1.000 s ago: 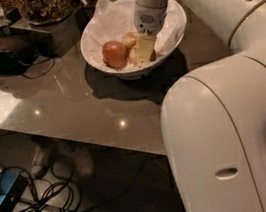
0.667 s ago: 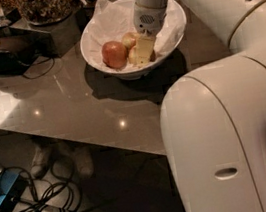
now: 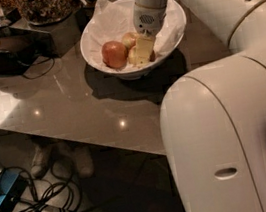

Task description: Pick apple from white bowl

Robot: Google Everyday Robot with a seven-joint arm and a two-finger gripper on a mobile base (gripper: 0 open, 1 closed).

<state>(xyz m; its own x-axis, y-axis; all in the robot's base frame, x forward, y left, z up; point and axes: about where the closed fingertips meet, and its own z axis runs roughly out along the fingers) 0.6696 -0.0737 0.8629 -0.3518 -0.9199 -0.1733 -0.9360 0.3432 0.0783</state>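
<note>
Your robot's cream two-finger gripper (image 3: pixel 144 50) hangs from the white arm into the large, round white bowl (image 3: pixel 96 62), which is lined with crumpled white paper (image 3: pixel 108 21) and stands on the glossy grey-brown table (image 3: pixel 71 103). The gripper's tip lies against the pale yellow-green apple (image 3: pixel 133 57) near the bowl's middle; you cannot tell whether it is clamped on that fruit or apart. A darker red apple (image 3: pixel 113 54) sits just beside it, and a smaller apple (image 3: pixel 128 39) lies behind.
</note>
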